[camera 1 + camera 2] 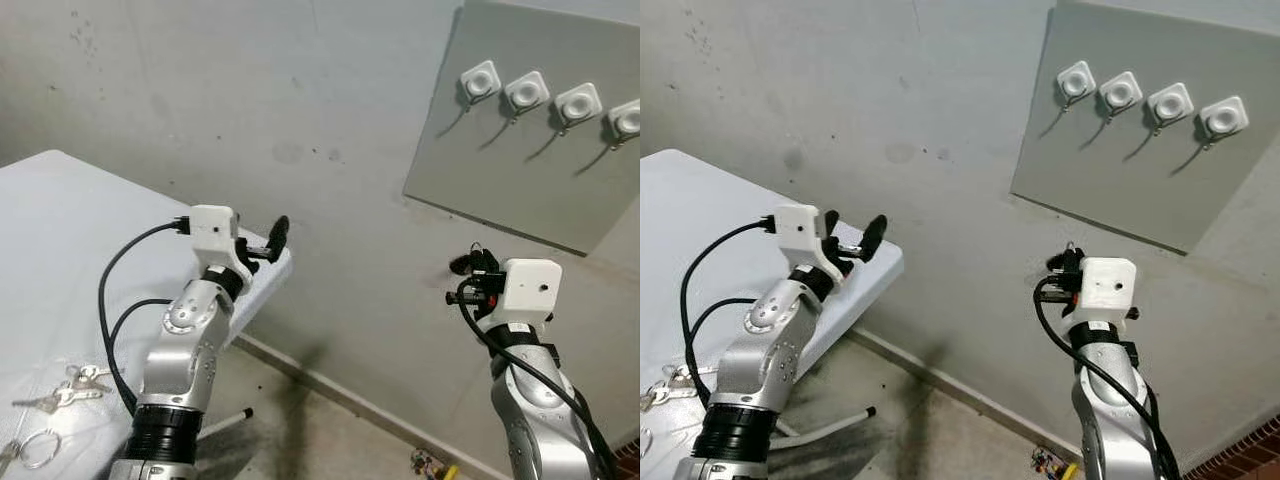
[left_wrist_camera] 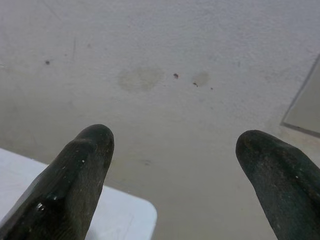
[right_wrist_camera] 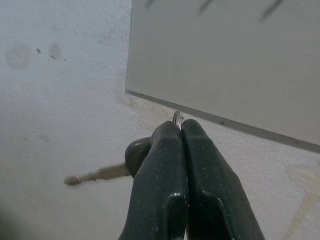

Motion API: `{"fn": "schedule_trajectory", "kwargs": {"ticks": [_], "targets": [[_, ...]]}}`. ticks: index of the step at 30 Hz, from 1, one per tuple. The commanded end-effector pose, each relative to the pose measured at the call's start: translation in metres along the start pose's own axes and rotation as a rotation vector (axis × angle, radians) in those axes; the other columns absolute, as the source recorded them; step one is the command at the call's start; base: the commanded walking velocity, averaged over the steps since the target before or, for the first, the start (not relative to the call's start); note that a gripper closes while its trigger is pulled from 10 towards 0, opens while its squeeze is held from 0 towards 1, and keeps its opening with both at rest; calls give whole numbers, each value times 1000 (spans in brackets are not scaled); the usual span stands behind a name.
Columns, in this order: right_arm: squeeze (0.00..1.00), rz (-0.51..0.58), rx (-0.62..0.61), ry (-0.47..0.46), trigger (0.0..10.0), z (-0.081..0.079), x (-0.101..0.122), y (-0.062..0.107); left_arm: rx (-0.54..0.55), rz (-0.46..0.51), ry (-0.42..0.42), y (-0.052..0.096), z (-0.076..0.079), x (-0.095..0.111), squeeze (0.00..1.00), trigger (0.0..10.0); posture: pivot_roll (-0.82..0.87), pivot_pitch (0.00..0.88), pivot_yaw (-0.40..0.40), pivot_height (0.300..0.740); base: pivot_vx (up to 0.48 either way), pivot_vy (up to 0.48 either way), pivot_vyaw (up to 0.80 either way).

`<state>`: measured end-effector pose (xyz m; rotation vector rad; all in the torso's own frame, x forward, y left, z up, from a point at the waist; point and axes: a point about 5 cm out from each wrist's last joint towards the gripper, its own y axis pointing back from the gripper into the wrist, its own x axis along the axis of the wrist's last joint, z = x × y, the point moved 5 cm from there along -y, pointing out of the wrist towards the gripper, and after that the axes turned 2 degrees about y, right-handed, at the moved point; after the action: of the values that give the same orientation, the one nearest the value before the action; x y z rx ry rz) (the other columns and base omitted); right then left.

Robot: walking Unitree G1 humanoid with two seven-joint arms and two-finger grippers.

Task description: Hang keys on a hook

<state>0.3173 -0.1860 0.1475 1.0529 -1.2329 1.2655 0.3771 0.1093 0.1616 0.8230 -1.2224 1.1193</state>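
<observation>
Since the right claw (image 3: 181, 131) is clamped on nothing more than the thin edge of a key ring (image 3: 177, 118), with the key (image 3: 107, 172) dangling out sideways below its tips, the grip looks slim to me. A jolt on the way up could let the ring slide out, and the key would drop to the floor (image 1: 330, 435) by the wall. The claw sits low and to the right, under the grey board (image 1: 520, 150), well short of the four hooks (image 1: 553, 104) lined up near the board's top. The ring barely pokes past the fingertips (image 3: 165, 150), so I'd guess threading it over a hook will be fiddly: the tips may bump the hook's white base first, or the ring may miss the prong. The left claw (image 2: 175, 150) hangs with its fingers spread wide, holding nothing, over the far corner of the bench (image 1: 60, 230). More keys (image 1: 70, 385) lie on the bench's near edge.
</observation>
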Motion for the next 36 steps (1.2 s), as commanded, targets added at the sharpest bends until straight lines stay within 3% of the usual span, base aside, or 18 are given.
{"fn": "schedule_trajectory", "kwargs": {"ticks": [1,11,14,19,26,36], "targets": [[0,15,11,-6,10000,-2,6,-2,-2,15,-11,-3,0,7,0,10000,-22,0,-38,740,465,0,0],[0,15,8,-3,10000,-1,6,-2,-6,17,-21,-4,1,9,0,10000,-23,0,-39,740,464,0,0],[0,15,8,-2,10000,-1,6,-2,2,20,-69,-6,3,9,0,10000,-22,0,-40,740,267,0,0],[0,11,16,4,10000,-2,4,-1,-93,69,-85,-7,24,20,0,10000,-21,0,-42,740,0,0,0],[0,3,11,-24,10000,0,3,0,-174,92,-131,-3,40,23,0,10000,-22,0,-42,740,0,0,0],[0,-6,12,-29,10000,1,2,0,-263,99,-159,2,59,24,0,10000,-21,0,-41,740,0,0,-664]]}}
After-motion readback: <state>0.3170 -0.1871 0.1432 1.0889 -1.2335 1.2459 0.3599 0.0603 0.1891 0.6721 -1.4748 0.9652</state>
